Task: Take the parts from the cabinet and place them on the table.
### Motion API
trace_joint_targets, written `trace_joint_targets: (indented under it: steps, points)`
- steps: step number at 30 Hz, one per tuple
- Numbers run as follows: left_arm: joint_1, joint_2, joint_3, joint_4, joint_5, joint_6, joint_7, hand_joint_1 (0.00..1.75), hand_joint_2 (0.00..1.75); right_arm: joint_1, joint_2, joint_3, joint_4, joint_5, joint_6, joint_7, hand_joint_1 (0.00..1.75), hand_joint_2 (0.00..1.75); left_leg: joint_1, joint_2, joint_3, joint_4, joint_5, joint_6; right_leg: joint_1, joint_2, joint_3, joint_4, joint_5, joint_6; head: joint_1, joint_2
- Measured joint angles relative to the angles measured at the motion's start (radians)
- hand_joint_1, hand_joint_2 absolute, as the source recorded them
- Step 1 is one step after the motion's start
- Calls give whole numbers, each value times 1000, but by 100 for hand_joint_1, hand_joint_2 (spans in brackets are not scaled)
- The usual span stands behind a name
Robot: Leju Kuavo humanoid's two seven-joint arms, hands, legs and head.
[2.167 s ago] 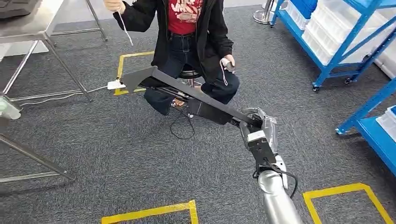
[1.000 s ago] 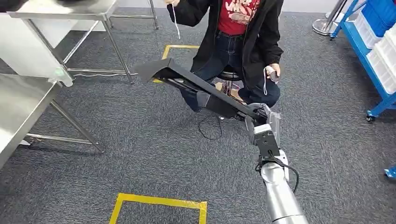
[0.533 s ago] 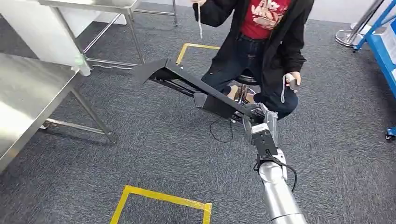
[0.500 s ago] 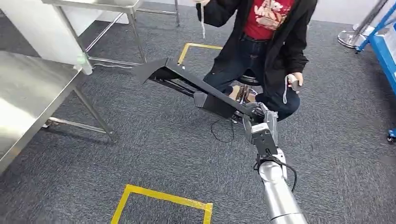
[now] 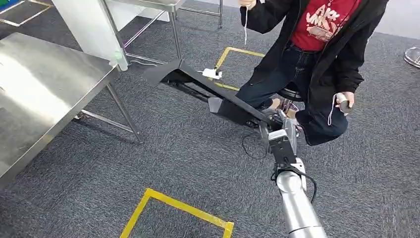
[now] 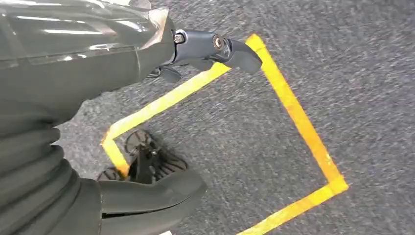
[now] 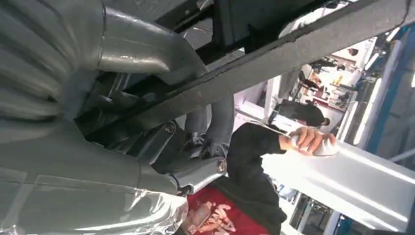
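Long black metal part (image 5: 213, 91), a flat matte beam with a bent, widened plate at its far end and a boxy block under its middle, hangs above the grey carpet (image 5: 148, 153), right of the stainless steel table (image 5: 39, 94). Right hand (image 5: 277, 130) grips its near end, fingers wrapped round the beam. Left hand (image 6: 98, 122) holds nothing, fingers apart.

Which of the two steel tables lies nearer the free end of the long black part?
The near steel table at the left; the black part, held by the right hand, points toward it.
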Motion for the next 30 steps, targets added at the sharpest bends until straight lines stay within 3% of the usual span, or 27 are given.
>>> trace_joint_targets:
  steps: [1,2,4,5,6,8,9,10,14,15,16,17,19,20,21,22,23,24,25,26,29,30]
  points:
    - [-1,0,0,0,0,0,0,0,175,1,1,0,0,0,1,0,175,175,0,36,-22,49,-32,-6,2,-7,2,0,-2,-11,-8,0]
    - [-4,1,0,0,0,0,0,0,175,1,1,0,0,0,2,0,175,175,3,57,-61,127,-72,-10,5,-15,2,0,-3,-16,-7,0]
    - [-3,1,0,0,0,0,0,0,175,3,0,0,0,2,2,1,175,175,6,70,-137,270,-125,-14,9,-34,1,0,-6,-21,-8,0]
    - [-1,0,0,0,0,0,0,0,175,6,0,0,0,2,2,1,175,175,7,71,-149,289,-121,-15,10,-44,2,0,-7,-22,-8,0]
    - [0,0,0,0,0,0,0,0,175,7,0,0,0,2,2,1,175,175,7,72,-139,261,-95,-13,11,-52,3,0,-8,-23,-8,0]
    - [0,2,0,0,0,0,0,0,175,7,1,0,0,2,2,1,175,175,6,84,-54,98,-11,-3,12,-69,6,0,-11,-23,-8,0]
    - [-1,3,0,0,0,0,0,0,175,7,1,0,-1,2,2,2,175,175,1,120,-4,13,17,7,14,-76,9,0,-12,-22,-8,0]
    - [-4,5,0,0,0,0,0,0,175,9,1,0,-5,5,3,7,175,175,-10,149,6,-7,3,12,22,-82,9,1,-16,-15,-7,0]
    - [-4,6,2,0,-2,-1,-1,0,175,17,4,4,-22,18,11,22,175,175,-17,105,8,-22,9,31,22,-117,23,-9,-21,3,-7,0]
    - [-2,3,2,0,-2,-1,-1,0,175,19,3,4,-28,20,11,25,175,175,-5,98,23,-36,19,37,20,-89,12,8,-29,8,-6,0]
    - [-4,3,3,-1,-3,-2,-1,0,175,20,2,4,-30,21,11,26,175,175,-4,89,25,-41,23,45,19,-52,-2,49,-52,2,-7,0]
    - [-6,4,5,-1,-3,-3,-2,0,175,22,3,4,-34,23,11,27,175,175,-4,80,25,-41,23,47,18,-27,-38,122,-83,-6,-4,0]
    - [-9,4,8,-1,-10,-7,-2,0,175,35,0,3,-34,29,11,33,175,175,-4,51,25,-41,23,48,15,-15,-120,276,-135,-8,-2,0]
    - [-8,4,9,-1,-13,-12,-4,0,175,41,-2,3,-35,30,11,33,175,175,-4,39,25,-40,23,47,15,-13,-139,305,-136,-2,-3,0]
    - [-6,3,9,-1,-14,-15,-5,0,175,45,-1,3,-37,34,11,34,175,175,-4,26,26,-39,23,47,15,-13,-135,283,-119,8,-3,0]
    - [-5,2,9,0,-14,-18,-6,0,175,47,-1,3,-41,35,11,34,175,175,-3,14,26,-37,22,46,14,-12,-109,222,-87,19,-3,0]
    - [-5,1,10,-1,-16,-19,-7,0,175,46,-2,3,-47,35,11,34,175,175,-1,2,27,-35,21,43,10,-7,-66,128,-46,31,-3,0]
    - [-5,1,10,-1,-17,-21,-8,0,175,46,-2,3,-52,35,11,34,175,175,0,-8,26,-29,17,38,4,12,-23,36,-10,40,-3,0]
    - [-5,3,10,-1,-17,-21,-8,0,175,46,-2,3,-52,35,12,34,175,175,-5,-17,22,-21,12,30,3,42,-12,5,-4,34,-2,0]
    - [-5,3,10,-1,-17,-21,-8,0,175,46,-1,3,-54,35,13,35,175,175,-7,-23,19,-19,10,26,5,29,-5,-2,0,21,-1,0]
    - [2,5,10,-1,-20,-21,-9,0,175,47,0,3,-57,35,13,36,175,175,-2,-36,13,-25,15,12,10,14,-3,-3,5,0,-2,0]
    - [4,8,10,-1,-21,-21,-10,0,175,46,0,3,-61,35,13,36,175,175,0,-16,12,-16,8,8,0,7,0,-7,9,-7,-2,0]
